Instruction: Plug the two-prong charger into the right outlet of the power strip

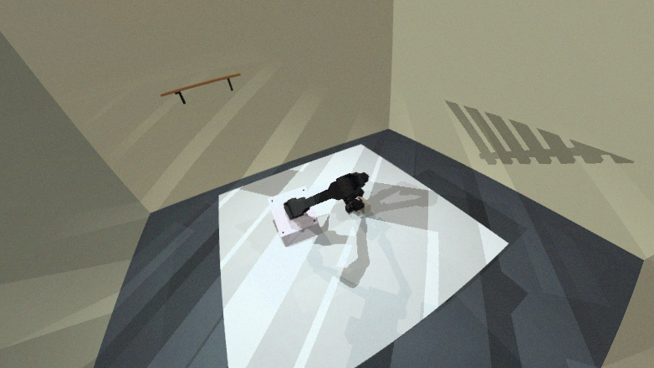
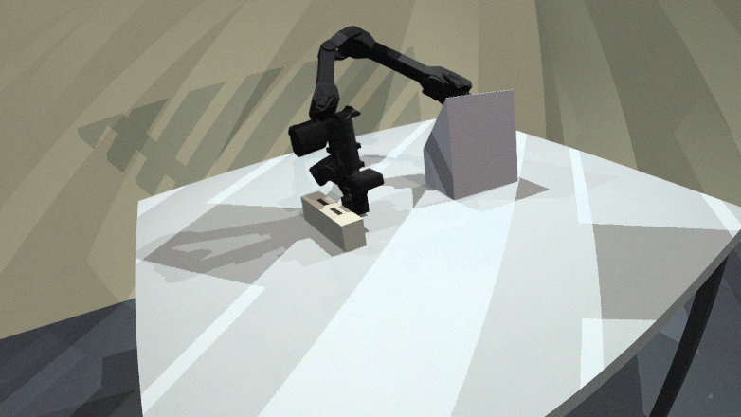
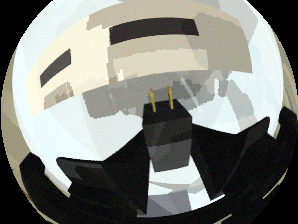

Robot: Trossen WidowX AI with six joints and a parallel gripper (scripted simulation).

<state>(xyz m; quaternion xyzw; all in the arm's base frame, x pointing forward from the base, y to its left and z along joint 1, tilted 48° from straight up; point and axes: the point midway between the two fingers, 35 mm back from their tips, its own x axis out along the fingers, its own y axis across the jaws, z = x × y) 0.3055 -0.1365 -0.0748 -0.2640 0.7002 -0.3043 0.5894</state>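
Note:
The power strip (image 1: 366,207) (image 2: 330,227) (image 3: 95,62) is a beige block on the table, with two dark slots in its upper face. In the wrist view one slot (image 3: 154,31) lies ahead, slightly left of the charger, and the other (image 3: 56,68) is farther left. My gripper (image 2: 357,205) (image 3: 164,128) is shut on the black charger (image 3: 167,131), close beside the strip's long side. Its two gold prongs (image 3: 153,100) (image 3: 170,98) show bare, pointing toward the strip, outside both slots. The charger cannot be told from the dark fingers in the top and exterior views.
A pale lilac block (image 1: 292,225) (image 2: 484,145) stands under the arm's base, behind the gripper. The white table (image 1: 265,293) (image 2: 362,332) carries hard shadows and bright stripes. A wooden rail (image 1: 201,84) is on the wall, away from the arm.

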